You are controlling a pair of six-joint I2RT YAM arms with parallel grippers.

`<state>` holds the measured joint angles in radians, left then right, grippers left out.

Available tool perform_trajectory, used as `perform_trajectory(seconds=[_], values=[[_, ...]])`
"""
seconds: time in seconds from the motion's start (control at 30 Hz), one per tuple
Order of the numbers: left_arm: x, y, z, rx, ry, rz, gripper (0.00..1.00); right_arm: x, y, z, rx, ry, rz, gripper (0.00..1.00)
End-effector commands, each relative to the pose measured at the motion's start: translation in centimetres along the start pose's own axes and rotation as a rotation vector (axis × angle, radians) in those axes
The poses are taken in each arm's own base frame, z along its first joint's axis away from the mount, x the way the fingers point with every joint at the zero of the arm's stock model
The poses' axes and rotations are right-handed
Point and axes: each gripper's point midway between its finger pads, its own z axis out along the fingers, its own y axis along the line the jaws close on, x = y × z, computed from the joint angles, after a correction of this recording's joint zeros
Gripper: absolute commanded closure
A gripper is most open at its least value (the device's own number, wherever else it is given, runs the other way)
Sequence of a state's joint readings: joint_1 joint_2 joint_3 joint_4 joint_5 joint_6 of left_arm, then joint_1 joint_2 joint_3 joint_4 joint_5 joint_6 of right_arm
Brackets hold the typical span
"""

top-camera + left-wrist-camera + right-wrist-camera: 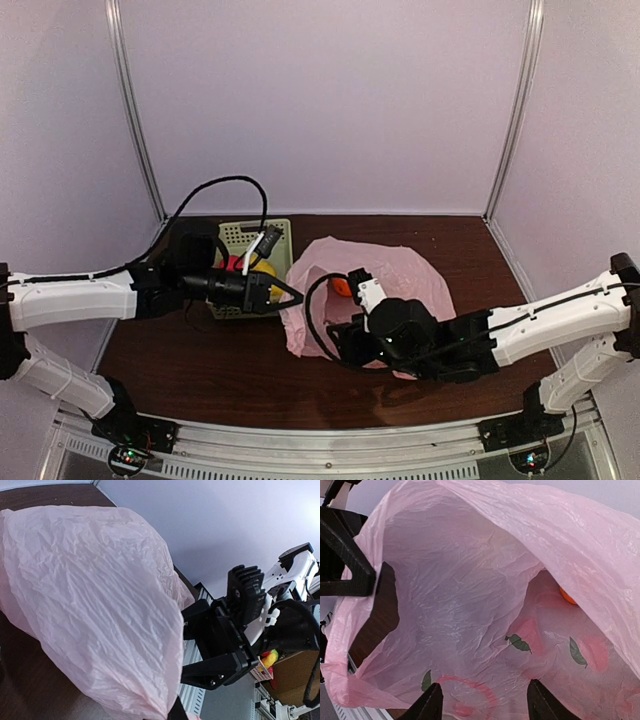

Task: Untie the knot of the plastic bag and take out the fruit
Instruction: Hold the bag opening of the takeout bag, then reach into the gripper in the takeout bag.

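Right gripper [485,687]: fingers apart with nothing between them, poised at the open mouth of the plastic bag [400,270] and facing in.

Left gripper [292,296]: closed, pinched on the bag's left rim, lifting the mouth open.

Plastic bag: pink and crinkled, lying on the table [200,370] between the two arms. We see no knot, so we judge the untying done.

Fruit: one orange piece [567,596] sits deep inside the bag, ahead and to the right of the right gripper's fingers and clear of them. Further fruit, red and yellow pieces [245,265], lies in the green basket [285,240] beside the left gripper.

Step in hand, as we judge it: emptying the bag. The next move calls for the right gripper to reach further in, straddle the orange piece without snagging the film, then close.
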<state>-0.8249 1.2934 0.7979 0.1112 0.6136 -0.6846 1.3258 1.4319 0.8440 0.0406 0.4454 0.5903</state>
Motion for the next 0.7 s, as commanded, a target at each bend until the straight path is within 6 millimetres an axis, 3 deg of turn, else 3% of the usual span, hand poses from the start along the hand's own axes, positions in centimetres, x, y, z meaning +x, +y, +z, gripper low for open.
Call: perform_trajectory(seconds=[0.0, 0.27, 0.47, 0.67], values=[[-1.9, -2.4, -0.6, 0.06, -0.045, 0.044, 1.0, 0.4, -0.9, 0.8, 0.039, 0.038, -0.006, 0.43], [-2.4, -2.9, -0.8, 0.073, -0.054, 0.058, 1.0, 3.0, -2.4, 2.8, 0.094, 0.138, -0.082, 0.49], [-2.4, -3.2, -0.8, 0.087, -0.052, 0.067, 1.0, 3.9, -3.1, 4.4, 0.124, 0.19, -0.135, 0.51], [-2.0, -3.6, -1.0, 0.108, -0.043, 0.087, 1.0, 4.0, -5.3, 6.1, 0.18, 0.228, -0.104, 0.52]])
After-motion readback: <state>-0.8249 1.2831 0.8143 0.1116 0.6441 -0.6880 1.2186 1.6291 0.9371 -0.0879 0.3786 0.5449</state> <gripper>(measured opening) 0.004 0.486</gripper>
